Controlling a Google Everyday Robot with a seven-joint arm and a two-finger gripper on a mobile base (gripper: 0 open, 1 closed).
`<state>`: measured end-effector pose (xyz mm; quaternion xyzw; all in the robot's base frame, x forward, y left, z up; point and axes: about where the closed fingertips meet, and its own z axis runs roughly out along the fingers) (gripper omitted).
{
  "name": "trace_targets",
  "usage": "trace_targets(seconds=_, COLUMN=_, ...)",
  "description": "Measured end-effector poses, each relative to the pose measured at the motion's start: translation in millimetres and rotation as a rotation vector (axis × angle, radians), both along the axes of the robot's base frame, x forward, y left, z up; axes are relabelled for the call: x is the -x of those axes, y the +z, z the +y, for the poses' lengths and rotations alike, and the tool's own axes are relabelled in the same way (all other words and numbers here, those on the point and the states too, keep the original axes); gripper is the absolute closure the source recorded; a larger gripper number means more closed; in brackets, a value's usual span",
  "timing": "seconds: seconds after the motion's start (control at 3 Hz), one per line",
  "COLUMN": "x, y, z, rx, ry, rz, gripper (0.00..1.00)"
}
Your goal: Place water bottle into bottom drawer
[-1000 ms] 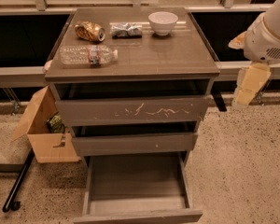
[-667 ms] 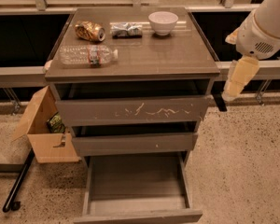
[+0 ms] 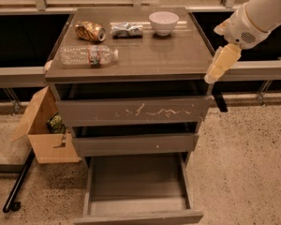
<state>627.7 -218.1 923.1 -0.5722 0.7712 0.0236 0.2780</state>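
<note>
The water bottle [image 3: 86, 55] lies on its side on the left of the cabinet top [image 3: 178, 55], white cap pointing right. The bottom drawer [image 3: 138, 216] is pulled far out, and its flat inside is bare. My gripper [image 3: 218, 100] hangs below the cream wrist link [image 3: 222, 62] at the cabinet's right edge, higher than the cabinet top. It is well to the right of the bottle and holds nothing I can see.
A crushed gold can [image 3: 90, 31], a silver foil packet [image 3: 127, 29] and a white bowl [image 3: 163, 22] sit along the back of the top. The white-scratched top drawer [image 3: 133, 111] and middle drawer [image 3: 136, 144] stick out slightly. A cardboard box [image 3: 49, 135] and black pole [image 3: 18, 184] are on the left.
My arm has swung left, from out at the right to the cabinet's right edge. The bottle and drawers have not moved.
</note>
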Motion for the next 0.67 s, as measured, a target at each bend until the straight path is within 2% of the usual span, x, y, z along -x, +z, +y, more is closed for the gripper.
trace_targets(seconds=0.33, x=-37.0, y=-6.9, z=51.4, rx=-0.146, ry=0.069, rz=-0.016, gripper=0.0)
trace_targets(seconds=0.67, x=-57.8, y=-19.7, z=94.6, rx=-0.182, ry=0.078, rz=-0.035, gripper=0.0)
